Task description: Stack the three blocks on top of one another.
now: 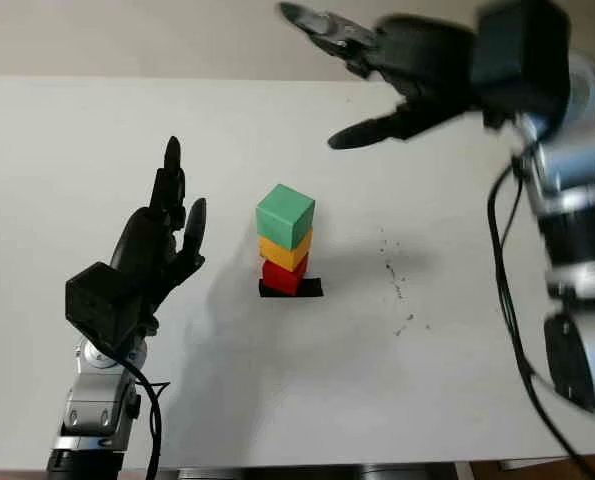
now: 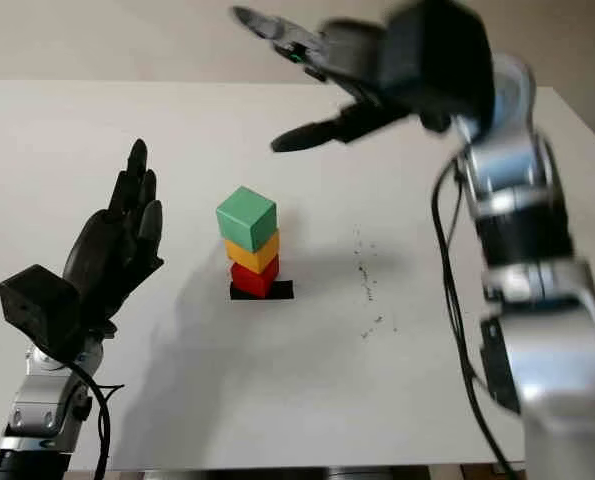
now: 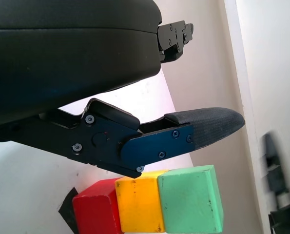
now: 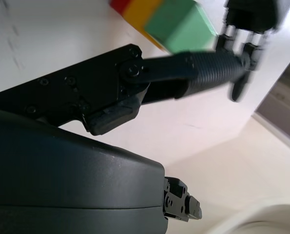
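Already we see 3 blocks stacked mid-surface [image 1: 77, 130] on a black patch [image 1: 312, 289]: green block [image 1: 285, 214] over yellow block [image 1: 286, 250] over red block [image 1: 283, 276], slightly twisted. A brushing arm could topple them, we judge. Left hand [image 1: 162, 235], at 9 o'clock, is open and empty; right hand [image 1: 362, 75], at 1 o'clock, likewise.

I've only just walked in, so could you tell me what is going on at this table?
The three blocks are already stacked on the white table: red block at the bottom on a black marker, yellow block in the middle, green block on top. The left hand is open beside the stack. The right hand is open, raised above the table's far side.
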You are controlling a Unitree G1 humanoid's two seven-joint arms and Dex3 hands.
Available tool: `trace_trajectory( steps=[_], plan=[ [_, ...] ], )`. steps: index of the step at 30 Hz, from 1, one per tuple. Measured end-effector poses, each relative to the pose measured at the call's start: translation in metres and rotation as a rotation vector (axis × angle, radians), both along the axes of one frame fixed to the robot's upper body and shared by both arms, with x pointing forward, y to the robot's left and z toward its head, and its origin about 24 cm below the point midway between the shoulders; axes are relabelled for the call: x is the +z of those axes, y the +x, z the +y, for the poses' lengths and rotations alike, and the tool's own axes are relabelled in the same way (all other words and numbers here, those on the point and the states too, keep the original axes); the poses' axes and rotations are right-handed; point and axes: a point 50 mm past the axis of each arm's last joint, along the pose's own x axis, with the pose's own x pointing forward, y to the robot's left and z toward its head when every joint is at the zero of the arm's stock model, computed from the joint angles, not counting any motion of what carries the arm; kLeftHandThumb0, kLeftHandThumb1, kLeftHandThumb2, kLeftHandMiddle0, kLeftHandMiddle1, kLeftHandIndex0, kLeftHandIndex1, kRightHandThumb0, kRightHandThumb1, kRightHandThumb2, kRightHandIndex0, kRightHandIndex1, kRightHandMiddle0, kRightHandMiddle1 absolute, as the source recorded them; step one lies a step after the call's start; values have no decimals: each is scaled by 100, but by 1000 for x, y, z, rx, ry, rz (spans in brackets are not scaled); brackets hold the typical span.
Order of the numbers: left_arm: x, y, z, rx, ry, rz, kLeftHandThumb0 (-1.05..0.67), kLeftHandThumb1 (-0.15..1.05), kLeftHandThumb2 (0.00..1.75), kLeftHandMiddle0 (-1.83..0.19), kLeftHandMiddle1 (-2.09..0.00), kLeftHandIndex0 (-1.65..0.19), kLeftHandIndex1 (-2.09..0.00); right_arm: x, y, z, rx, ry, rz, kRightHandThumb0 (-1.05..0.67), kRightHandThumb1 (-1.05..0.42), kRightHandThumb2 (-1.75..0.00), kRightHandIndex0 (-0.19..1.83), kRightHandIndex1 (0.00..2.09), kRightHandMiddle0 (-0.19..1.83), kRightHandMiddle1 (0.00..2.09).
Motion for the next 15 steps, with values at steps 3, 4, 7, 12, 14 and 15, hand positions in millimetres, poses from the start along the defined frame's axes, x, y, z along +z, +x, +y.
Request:
trace_trajectory(
  steps=[3,4,7,12,14,15],
  plan=[
    [0,0,0,-1,-8,3,-83,105,68,19,0,19,0,-27,-7,-1,-53,74,38,-77,-105,-69,-19,0,-19,0],
    [-1,0,0,-2,-10,5,-83,105,68,19,0,19,0,-36,-10,-1,-67,98,57,-77,-105,-70,-19,0,-19,0],
    [-1,0,1,-3,-11,6,-85,105,67,19,-1,19,0,-57,-16,0,-110,172,105,-77,-105,-70,-19,0,-19,0],
    [-1,0,1,-6,-9,10,-83,105,69,19,-1,19,0,-85,-26,8,-225,364,180,-77,-105,-66,-19,0,-19,0],
    [-1,0,1,-8,-12,11,-82,105,70,19,0,19,0,-95,-30,11,-266,430,209,-76,-105,-68,-19,0,-19,0],
    [-2,0,1,-12,-14,12,-82,105,70,19,0,19,0,-99,-31,12,-285,467,218,-76,-105,-68,-19,0,-19,0]
  ],
)
